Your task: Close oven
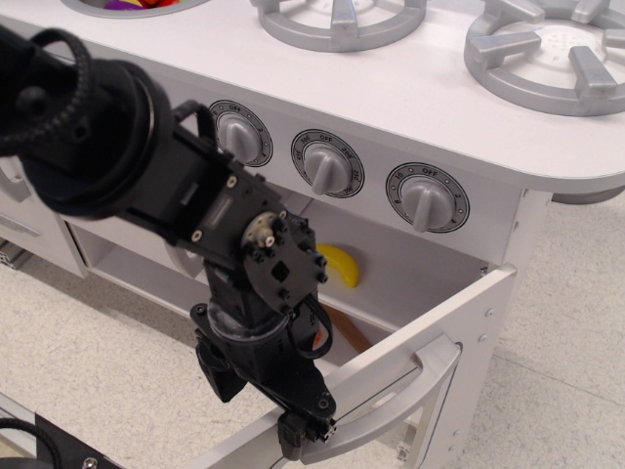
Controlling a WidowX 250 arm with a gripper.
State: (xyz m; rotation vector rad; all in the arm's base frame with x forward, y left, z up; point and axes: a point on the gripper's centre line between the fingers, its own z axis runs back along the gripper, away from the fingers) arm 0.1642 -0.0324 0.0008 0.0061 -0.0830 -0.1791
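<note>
Hidden: the black arm (195, 195) stands in front of the oven's left half, so most of the lower shelf cannot be seen; only a brown strip (344, 330) shows beside the arm, and I cannot tell what it is.
Cut off: the oven door (430, 332) runs out of the bottom edge, so its window is barely in view; the arm's upper part leaves the picture at the left.
Gripper: the gripper (303, 430) hangs low, its tip right at the left end of the grey bar handle (391, 401); the fingers are dark and spread wide apart, not pinched on the handle.
Oven: the oven (420, 264) sits under the knob panel, its door swung sideways and outward toward the lower left, well open.
Inside the oven: a yellow banana (342, 264) lies on the upper shelf, partly behind the arm.
Above: three grey knobs (327, 166) in a row, two burners (557, 49) on the white top.
Top-left corner: a sink rim (137, 8) with purple and orange things inside, mostly cropped.
</note>
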